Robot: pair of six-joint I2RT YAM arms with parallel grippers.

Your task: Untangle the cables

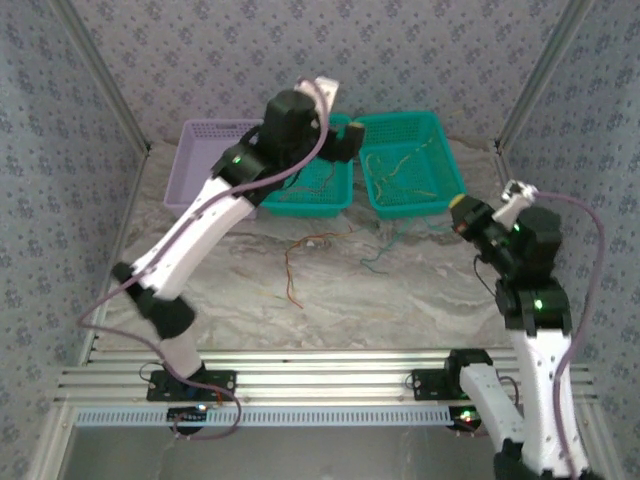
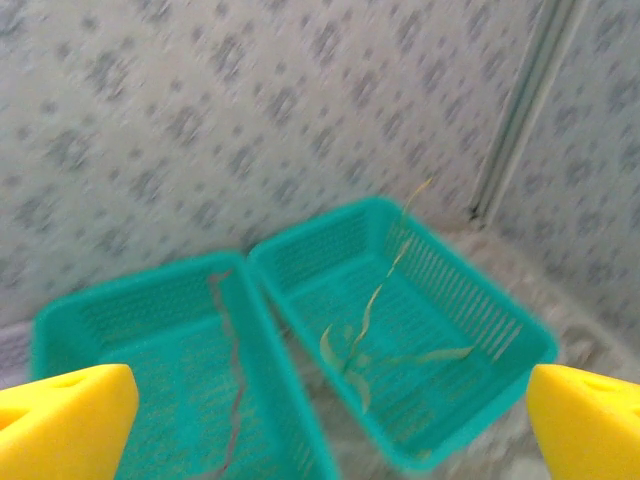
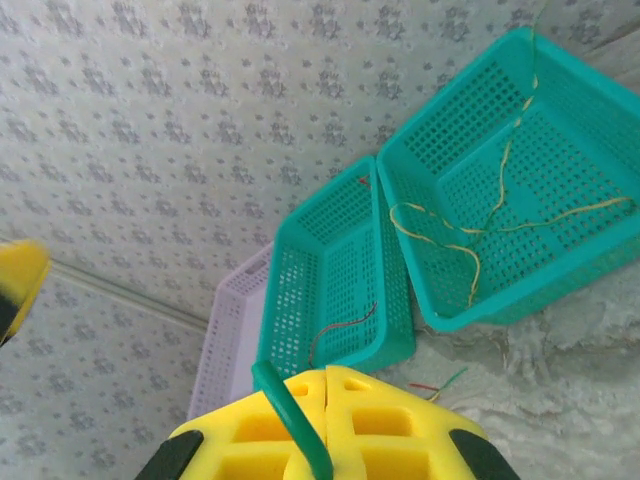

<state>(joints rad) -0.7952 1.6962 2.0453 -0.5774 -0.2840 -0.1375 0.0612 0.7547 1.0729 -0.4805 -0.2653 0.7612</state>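
A thin orange cable lies loose on the marble table, and a green one hangs from my right gripper (image 1: 462, 212). In the right wrist view that gripper (image 3: 327, 375) is shut, and a green cable (image 3: 295, 425) runs across its left finger into the seam between the jaws. My left gripper (image 1: 343, 140) hovers above the middle teal basket (image 2: 140, 300), wide open (image 2: 325, 430) and holding nothing. A red cable (image 2: 232, 370) lies in that basket. Yellowish cables (image 2: 375, 320) lie in the right teal basket (image 1: 440, 150).
A lilac basket (image 1: 205, 150) stands left of the two teal ones at the back of the table. Patterned walls close in the back and both sides. More short wire ends (image 3: 440, 385) lie on the table in front of the baskets.
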